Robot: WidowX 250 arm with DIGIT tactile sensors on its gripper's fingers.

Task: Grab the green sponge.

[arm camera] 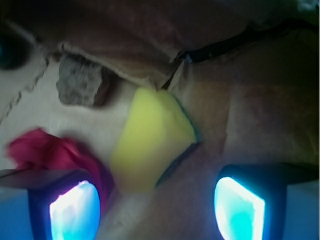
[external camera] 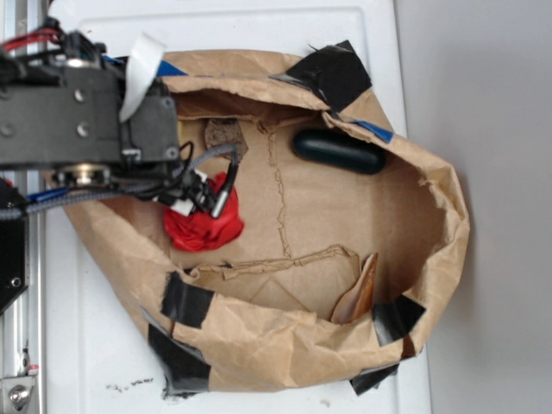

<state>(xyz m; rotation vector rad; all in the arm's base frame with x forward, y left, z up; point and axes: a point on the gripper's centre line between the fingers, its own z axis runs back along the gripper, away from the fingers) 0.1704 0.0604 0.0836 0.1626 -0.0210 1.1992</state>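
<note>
In the wrist view the green sponge point(arm camera: 150, 142) lies on the brown paper, its yellow face up and a thin dark green layer along its right edge. It rests against the paper wall. My gripper point(arm camera: 157, 210) is open just short of it. The left pad point(arm camera: 75, 210) and the right pad point(arm camera: 240, 207) stand wide apart with nothing between them. The sponge's near corner reaches toward the gap, closer to the left pad. In the exterior view the robot arm point(external camera: 78, 112) hangs over the basin's upper left and hides the sponge.
A red wad of cloth point(external camera: 203, 226) lies just beside the sponge point(arm camera: 45, 150). A dark green capsule point(external camera: 338, 151) sits at the far side. The paper bag wall point(external camera: 285, 345), taped with black tape point(external camera: 185, 302), rings the area. A grey-brown patch point(arm camera: 80, 85) is beside the sponge.
</note>
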